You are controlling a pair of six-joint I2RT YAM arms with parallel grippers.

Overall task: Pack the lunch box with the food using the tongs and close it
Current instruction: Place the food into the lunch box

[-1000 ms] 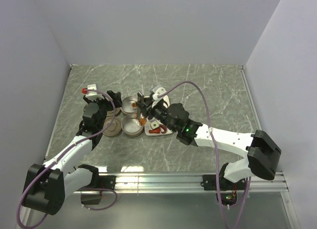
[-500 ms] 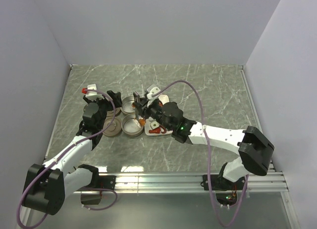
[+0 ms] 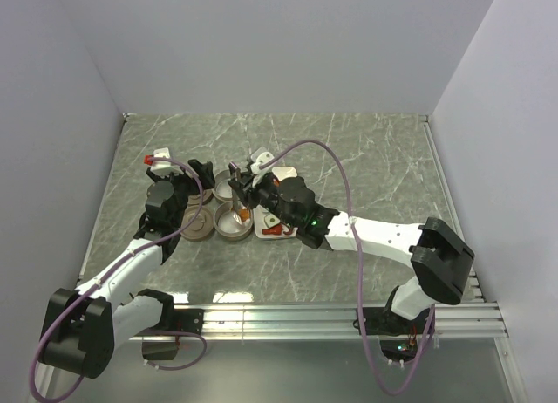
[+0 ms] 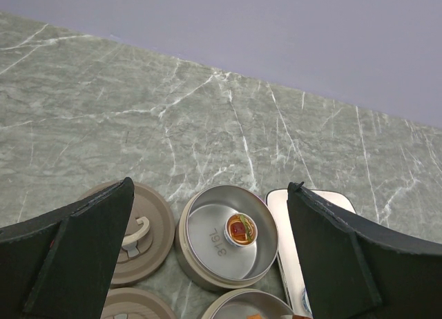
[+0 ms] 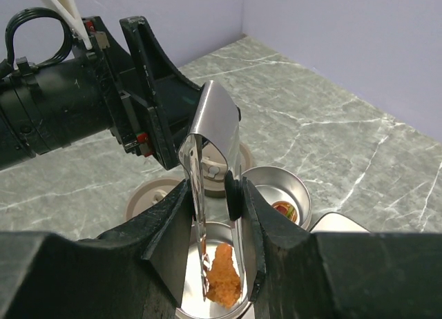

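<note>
Steel tongs (image 5: 215,122) are clamped upright between the right gripper (image 5: 213,195) fingers.
Orange crumbed piece (image 5: 222,283) is held at their tips over a tin (image 5: 188,281); left gripper (image 4: 209,195) is spread wide.

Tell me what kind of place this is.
Probably a lab robot bench, not a kitchen: plain walls box in a marble-look table, two arms are bolted to a metal rail, and there is little kitchenware beyond small tins, a white tray and tongs.
</note>
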